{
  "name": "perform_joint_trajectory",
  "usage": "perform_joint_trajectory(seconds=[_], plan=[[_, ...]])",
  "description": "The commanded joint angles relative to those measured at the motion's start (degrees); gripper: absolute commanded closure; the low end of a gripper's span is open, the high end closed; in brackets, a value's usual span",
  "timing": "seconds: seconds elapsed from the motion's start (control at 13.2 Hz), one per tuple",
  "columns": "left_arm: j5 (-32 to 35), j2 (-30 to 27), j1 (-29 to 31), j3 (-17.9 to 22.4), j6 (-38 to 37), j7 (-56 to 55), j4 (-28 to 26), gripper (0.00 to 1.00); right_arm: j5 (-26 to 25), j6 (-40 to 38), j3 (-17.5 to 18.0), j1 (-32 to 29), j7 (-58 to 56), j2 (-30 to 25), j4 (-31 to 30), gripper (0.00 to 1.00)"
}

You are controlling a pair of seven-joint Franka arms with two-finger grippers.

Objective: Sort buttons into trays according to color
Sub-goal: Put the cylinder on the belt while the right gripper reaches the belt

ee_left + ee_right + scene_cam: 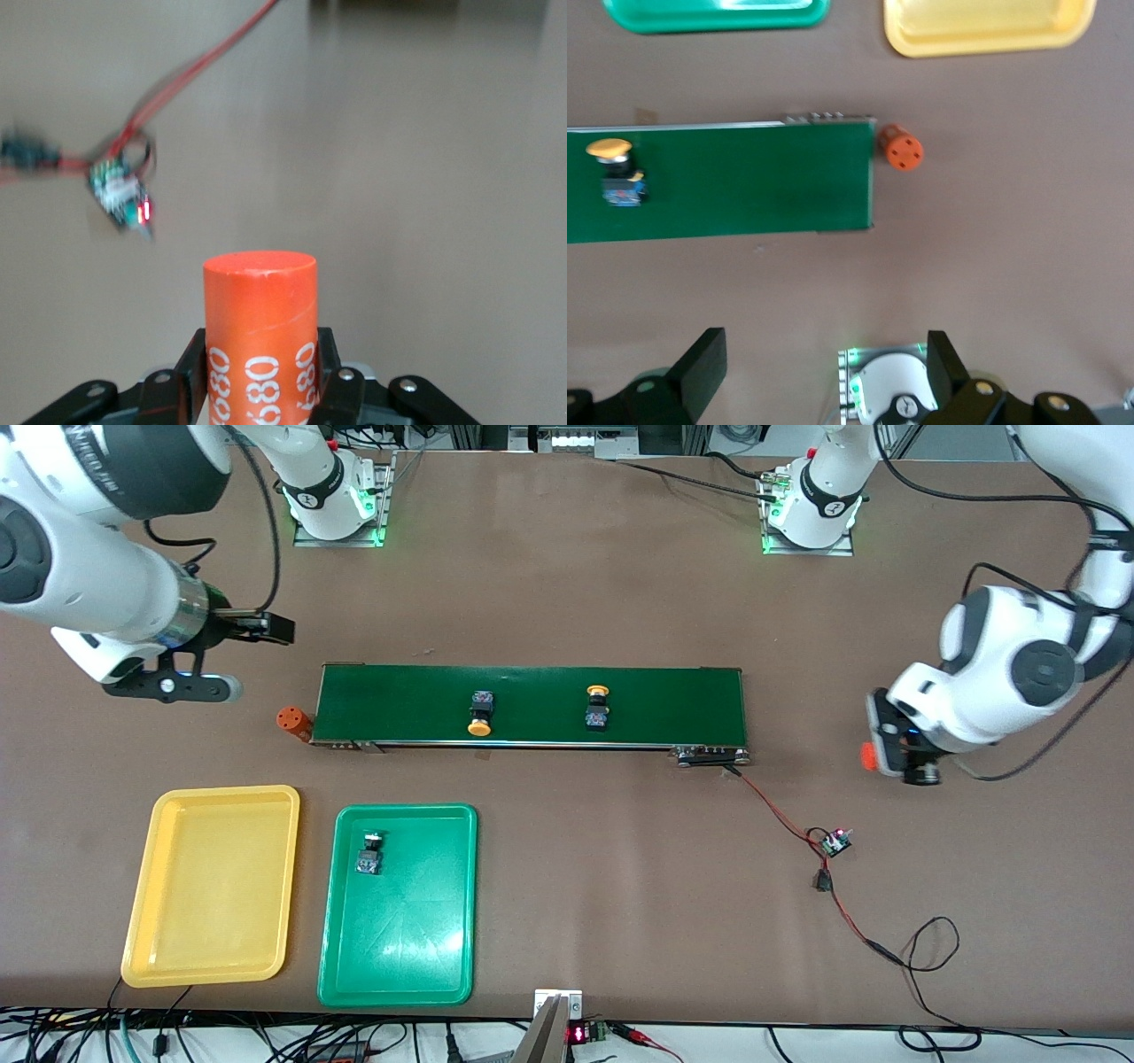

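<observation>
Closest to the front camera you've got the two trays side by side: the yellow tray [213,886] toward the right arm's end, with nothing in it, and the green tray [399,904] just beside it. One button [369,852] already lies in the green tray, up near its farther end (its cap blends into the tray colour, so it reads as green).

Farther up the table is the dark green conveyor belt [532,706], with two yellow-capped buttons on it. One yellow button [481,714] lies with its cap pointing toward the front camera; the other yellow button [598,707] sits closer to the left arm's end, cap pointing toward the bases. An orange cylinder [293,720] stands just off the belt's end on the right arm's side. Red and black wires run from the belt's other end to a little circuit board [834,841].

Your right gripper [824,363] hangs over bare table off the belt's end, near that orange cylinder, fingers spread wide with nothing between them. Both belt buttons are well apart from it.

Your left gripper [261,376] is up over bare table past the belt's other end, clamped partway closed on a second orange cylinder [260,341] printed 4680 (not a button). No button is anywhere near it.
</observation>
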Motion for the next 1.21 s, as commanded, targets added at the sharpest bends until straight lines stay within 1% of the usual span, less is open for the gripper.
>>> perform_joint_trajectory(seconds=[0.0, 0.15, 0.3, 0.45, 0.61, 0.68, 0.83, 0.98, 1.14], plan=[[-1.85, -3.91, -3.91, -2.79, -0.13, 2.73, -4.61, 1.0, 0.87, 1.84, 0.07, 2.28, 1.12, 0.67, 1.1, 0.0], [-2.21, -3.48, -5.05, -6.4, 0.04, 2.64, -5.58, 1.0, 0.34, 1.85, -0.01, 3.26, 1.83, 0.67, 1.1, 0.0], [-5.53, -3.12, -8.03, -8.08, 0.48, 2.12, -5.58, 1.0, 0.52, 1.32, -0.1, 2.56, 1.3, 2.06, 0.58, 0.0], [-9.49, -1.81, -10.85, -8.09, 2.93, 1.94, -5.5, 1.0, 0.87, 0.62, -0.19, 2.2, 1.56, 1.55, 0.39, 0.0], [-10.21, -0.05, -13.05, -8.09, 5.13, 1.85, -5.5, 1.0, 1.05, 1.49, -0.19, 2.2, 1.74, 1.89, 0.92, 0.0], [-10.21, 0.65, -13.58, -8.09, 5.75, 1.77, -5.5, 1.0, 1.05, 3.58, -0.19, 2.29, 1.83, 2.24, 0.92, 0.0], [-10.12, 2.06, -14.29, -8.0, 6.02, 1.77, -5.5, 1.0, 1.4, 10.25, -0.28, 2.2, 1.13, 3.99, 0.57, 0.0], [-10.03, 3.73, -14.29, -8.0, 6.98, 1.77, -5.58, 1.0, 1.66, 12.56, -0.1, 2.64, 1.04, 5.93, 0.57, 0.0], [-9.95, 4.17, -14.38, -8.0, 7.69, 1.77, -5.58, 1.0, 1.57, 13.79, -0.01, 3.6, 1.39, 7.68, 0.75, 0.0]])
